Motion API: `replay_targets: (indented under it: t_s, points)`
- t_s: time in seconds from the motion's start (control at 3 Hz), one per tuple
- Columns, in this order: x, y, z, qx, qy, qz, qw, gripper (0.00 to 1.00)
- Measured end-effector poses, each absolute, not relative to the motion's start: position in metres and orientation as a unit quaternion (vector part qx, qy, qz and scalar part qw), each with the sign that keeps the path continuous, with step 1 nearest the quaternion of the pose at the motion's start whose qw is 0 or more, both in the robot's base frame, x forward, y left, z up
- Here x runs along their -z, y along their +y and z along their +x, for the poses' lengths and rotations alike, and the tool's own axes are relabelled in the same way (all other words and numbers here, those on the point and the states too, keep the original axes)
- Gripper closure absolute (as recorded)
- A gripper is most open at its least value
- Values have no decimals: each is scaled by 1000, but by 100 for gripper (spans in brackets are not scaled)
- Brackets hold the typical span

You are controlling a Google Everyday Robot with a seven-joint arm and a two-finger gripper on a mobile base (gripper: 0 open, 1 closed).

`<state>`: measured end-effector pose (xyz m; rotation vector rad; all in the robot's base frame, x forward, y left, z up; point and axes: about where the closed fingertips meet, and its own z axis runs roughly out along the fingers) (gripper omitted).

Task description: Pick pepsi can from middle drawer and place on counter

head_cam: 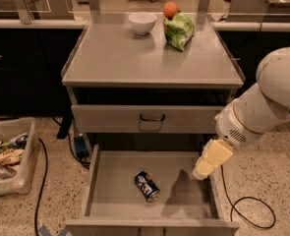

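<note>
The pepsi can (147,186) lies on its side on the floor of the open middle drawer (115,191), near its centre. The counter (134,58) is the grey top of the cabinet above. My gripper (203,170) hangs from the white arm at the right, just over the drawer's right wall, to the right of the can and apart from it. It holds nothing that I can see.
A white bowl (142,22), an orange (170,9) and a green chip bag (179,31) stand at the back of the counter. The drawer above has a dark loop handle (152,118). A clear bin of trash (7,156) sits at the left. Cables lie on the floor.
</note>
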<state>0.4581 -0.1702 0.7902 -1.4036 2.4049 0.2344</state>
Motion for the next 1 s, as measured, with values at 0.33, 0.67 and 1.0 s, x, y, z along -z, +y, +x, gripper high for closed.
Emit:
replay_targets:
  t_s: [0.33,0.67,1.0]
  points:
    - [-782,-163,458,-74,846,-499,175,0]
    - [-749,-122,464,-76,838,-511,179,0]
    - [-714,-86,470,-72,840,-507,181,0]
